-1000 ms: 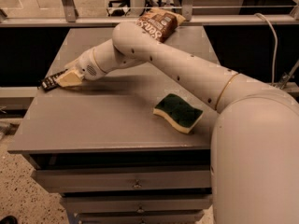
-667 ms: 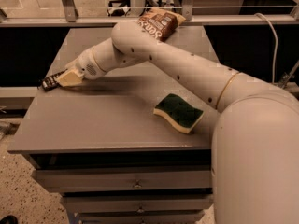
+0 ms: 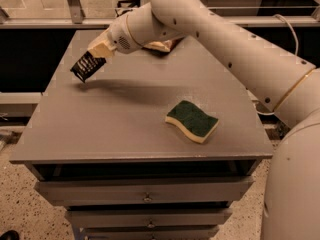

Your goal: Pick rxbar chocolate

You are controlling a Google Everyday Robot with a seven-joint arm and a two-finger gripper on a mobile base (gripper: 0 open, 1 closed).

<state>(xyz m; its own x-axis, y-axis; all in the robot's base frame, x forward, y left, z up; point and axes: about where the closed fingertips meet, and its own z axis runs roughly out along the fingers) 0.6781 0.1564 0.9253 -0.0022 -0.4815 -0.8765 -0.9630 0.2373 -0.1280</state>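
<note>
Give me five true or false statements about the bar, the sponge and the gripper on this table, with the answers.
1. The gripper holds the rxbar. True.
2. The rxbar lies flat on the table. False: it hangs in the gripper above the table's back left part, with its shadow below it.
3. The sponge lies green side up toward the front right. True.
4. The sponge touches the rxbar. False: they are well apart, with bare tabletop between them.
5. The chip bag lies in front of the sponge. False: it is at the back of the table, mostly hidden behind the arm.
</note>
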